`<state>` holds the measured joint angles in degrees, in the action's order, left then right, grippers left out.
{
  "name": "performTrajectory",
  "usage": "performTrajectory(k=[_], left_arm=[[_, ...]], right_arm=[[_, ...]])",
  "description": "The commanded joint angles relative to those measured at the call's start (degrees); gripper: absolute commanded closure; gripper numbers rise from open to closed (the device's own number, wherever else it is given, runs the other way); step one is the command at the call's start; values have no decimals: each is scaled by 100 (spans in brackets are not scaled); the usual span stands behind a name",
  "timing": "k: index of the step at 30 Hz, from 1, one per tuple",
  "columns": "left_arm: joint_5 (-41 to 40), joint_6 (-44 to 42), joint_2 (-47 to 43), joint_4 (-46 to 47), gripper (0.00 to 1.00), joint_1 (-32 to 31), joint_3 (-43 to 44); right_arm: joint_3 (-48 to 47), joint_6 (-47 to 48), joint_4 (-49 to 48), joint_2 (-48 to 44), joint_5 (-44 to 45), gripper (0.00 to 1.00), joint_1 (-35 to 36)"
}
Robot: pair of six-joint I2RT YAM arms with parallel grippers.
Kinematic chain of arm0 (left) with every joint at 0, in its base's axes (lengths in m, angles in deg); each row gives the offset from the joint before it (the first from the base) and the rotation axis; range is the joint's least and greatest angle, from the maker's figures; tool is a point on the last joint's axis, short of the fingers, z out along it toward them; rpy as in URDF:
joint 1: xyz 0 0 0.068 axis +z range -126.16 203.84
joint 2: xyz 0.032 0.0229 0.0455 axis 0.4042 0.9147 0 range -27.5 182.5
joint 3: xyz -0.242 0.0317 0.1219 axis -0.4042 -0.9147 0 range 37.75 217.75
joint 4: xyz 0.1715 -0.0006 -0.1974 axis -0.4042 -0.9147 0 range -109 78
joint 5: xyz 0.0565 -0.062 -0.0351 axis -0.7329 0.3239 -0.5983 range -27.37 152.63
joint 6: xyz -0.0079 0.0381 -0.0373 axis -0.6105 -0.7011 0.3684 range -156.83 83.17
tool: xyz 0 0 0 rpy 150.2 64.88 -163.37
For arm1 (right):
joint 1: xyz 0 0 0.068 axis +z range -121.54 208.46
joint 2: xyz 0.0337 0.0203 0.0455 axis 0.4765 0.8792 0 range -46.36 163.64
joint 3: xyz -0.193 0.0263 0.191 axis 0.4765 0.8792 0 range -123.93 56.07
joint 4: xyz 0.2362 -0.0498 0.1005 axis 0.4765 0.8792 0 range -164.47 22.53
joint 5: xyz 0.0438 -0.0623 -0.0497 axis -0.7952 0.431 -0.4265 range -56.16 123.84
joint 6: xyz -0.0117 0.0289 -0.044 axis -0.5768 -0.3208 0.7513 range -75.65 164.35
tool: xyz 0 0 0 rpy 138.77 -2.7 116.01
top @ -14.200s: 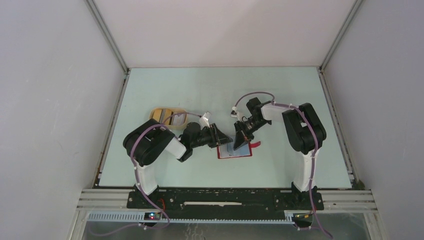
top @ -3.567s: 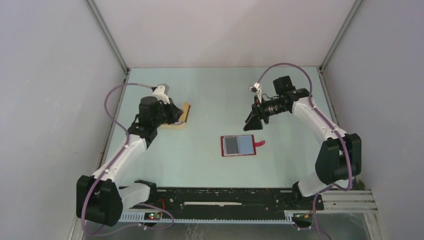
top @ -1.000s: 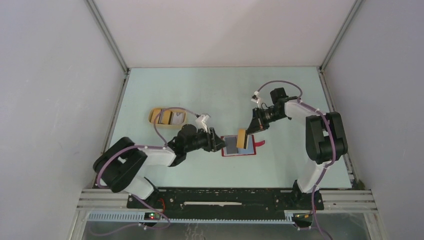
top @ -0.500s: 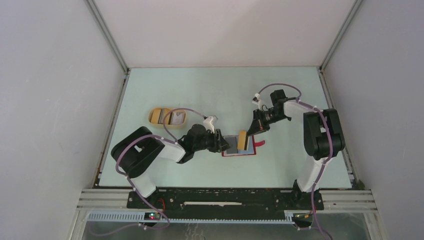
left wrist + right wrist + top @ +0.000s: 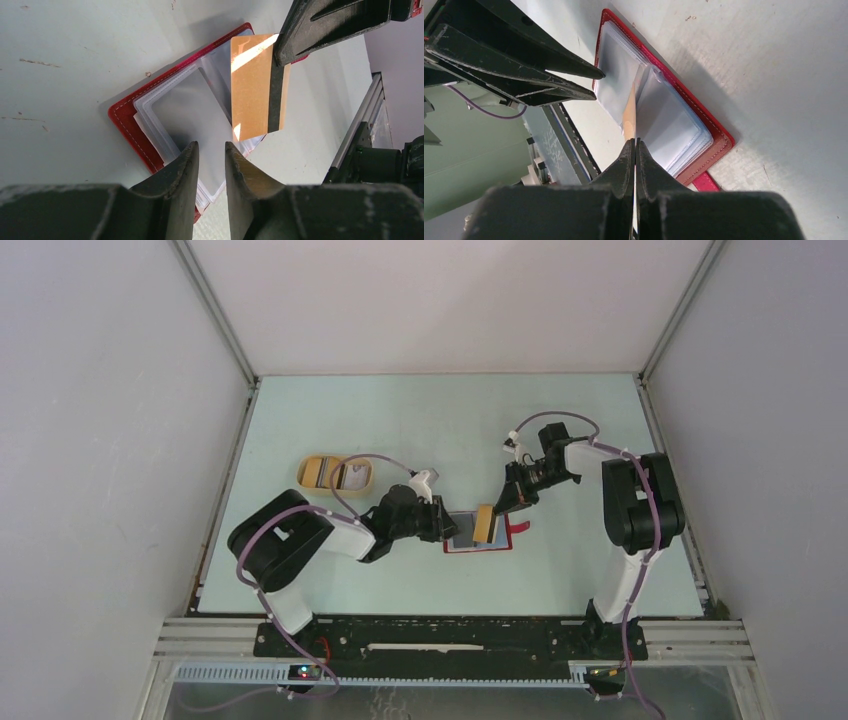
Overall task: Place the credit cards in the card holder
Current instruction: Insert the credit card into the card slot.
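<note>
The red card holder (image 5: 492,544) lies open on the table, clear sleeves up; it also shows in the left wrist view (image 5: 126,122) and the right wrist view (image 5: 704,131). My right gripper (image 5: 498,508) is shut on a golden-brown credit card (image 5: 485,523) and holds it upright, lower edge at the sleeves near the fold (image 5: 629,114). The card faces the left wrist camera (image 5: 252,92). My left gripper (image 5: 441,524) sits low at the holder's left edge, fingers (image 5: 189,159) a narrow gap apart over a sleeve, holding nothing. More cards (image 5: 351,476) lie in the tan tray.
The tan oval tray (image 5: 336,459) stands at the back left of the table, well apart from the holder. The holder's red closure tab (image 5: 520,528) sticks out to the right. The metal rail of the near table edge shows in the left wrist view (image 5: 357,125).
My left gripper has come forward to the holder's left edge. My right gripper has kept the golden-brown card over the holder, shifting only slightly.
</note>
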<state>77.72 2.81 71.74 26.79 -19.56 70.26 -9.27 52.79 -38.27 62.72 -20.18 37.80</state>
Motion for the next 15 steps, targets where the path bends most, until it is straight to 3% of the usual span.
performTrajectory(k=[1,15], left_arm=[[-309,-101,108,-482,69,-36,130],[-266,-123,152,-495,69,-23,137]], right_arm=[[-163,-6,-43,76,182,100,-38],[-452,148,265,451,511,100,246]])
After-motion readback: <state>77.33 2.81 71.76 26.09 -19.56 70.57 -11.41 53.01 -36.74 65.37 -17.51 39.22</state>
